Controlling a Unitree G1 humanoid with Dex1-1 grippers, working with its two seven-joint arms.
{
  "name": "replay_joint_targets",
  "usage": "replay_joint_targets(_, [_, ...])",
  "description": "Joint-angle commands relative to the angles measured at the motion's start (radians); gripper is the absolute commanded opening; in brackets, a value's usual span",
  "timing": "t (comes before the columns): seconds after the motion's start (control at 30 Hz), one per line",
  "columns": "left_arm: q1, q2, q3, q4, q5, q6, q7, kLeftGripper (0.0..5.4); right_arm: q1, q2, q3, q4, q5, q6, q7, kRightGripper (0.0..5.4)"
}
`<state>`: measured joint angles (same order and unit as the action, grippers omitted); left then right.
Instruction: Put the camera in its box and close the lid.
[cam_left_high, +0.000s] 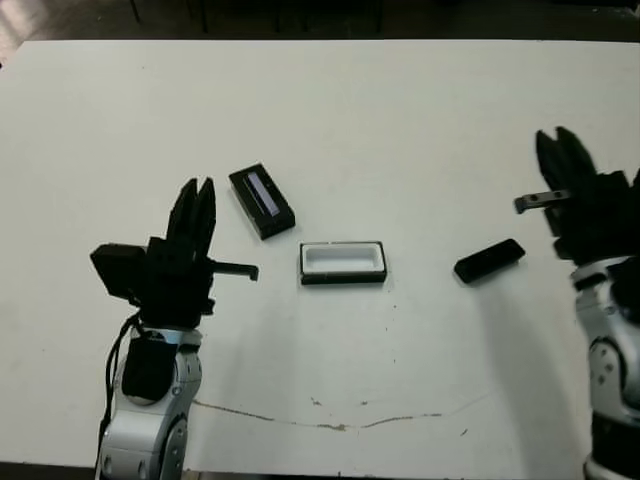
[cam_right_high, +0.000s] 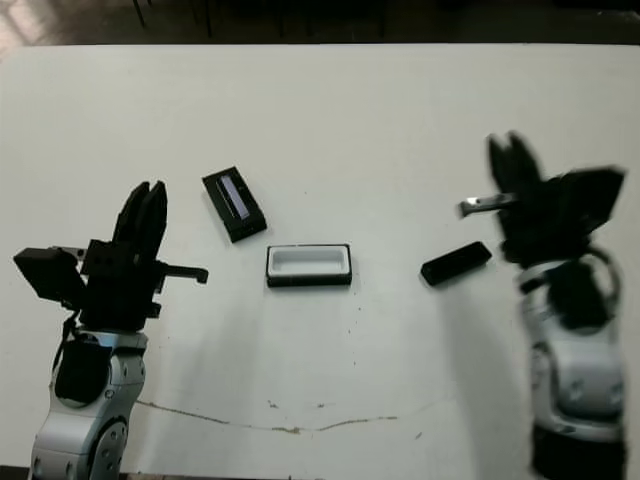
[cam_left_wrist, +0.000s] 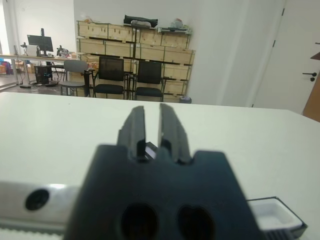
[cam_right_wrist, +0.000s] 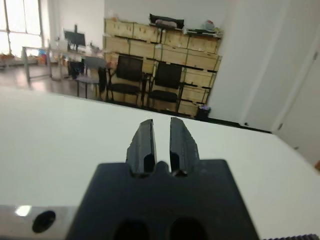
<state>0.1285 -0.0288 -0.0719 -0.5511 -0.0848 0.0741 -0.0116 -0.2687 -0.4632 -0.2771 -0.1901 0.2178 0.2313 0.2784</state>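
Left eye view: box (cam_left_high: 343, 262) open at table centre, lid (cam_left_high: 262, 201) just beyond to its left, camera (cam_left_high: 489, 260) well right, near right gripper (cam_left_high: 562, 158). Nothing grasped; picking up the camera comes first.

Left wrist view: left gripper (cam_left_wrist: 152, 127) narrow, empty; box corner visible.

Right wrist view: fingers narrow, empty; camera unseen.

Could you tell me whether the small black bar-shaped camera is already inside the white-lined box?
No, the camera lies on the table right of the empty box.

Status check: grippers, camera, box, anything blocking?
Left gripper and right gripper both empty, narrow gap. Camera on table, right of open box. Lid off, behind-left. Nothing blocking.
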Motion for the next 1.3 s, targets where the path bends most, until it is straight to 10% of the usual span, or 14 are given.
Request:
replay_joint_targets(0.03, [0.014,-0.005,-0.006,0.011,0.008,0.01,0.009,0.04,-0.064,-0.12,0.02,0.128,-0.043,0.002,0.092,0.0])
replay_joint_targets(0.4, [-0.004,0.009,0.014,0.017,0.004,0.01,-0.007,0.04,-0.253,-0.334,0.235,0.457,-0.199,-0.115,0.421,0.0])
replay_joint_targets(0.97, [-0.021,0.015,0.015,0.022,0.009,0.017,-0.028,0.04,-0.357,-0.367,0.475,0.601,-0.403,-0.186,0.675,0.0])
replay_joint_targets(1.3, [-0.013,0.009,0.008,0.017,0.014,0.012,-0.021,0.04,-0.362,-0.361,0.531,0.569,-0.469,-0.105,0.767,0.0])
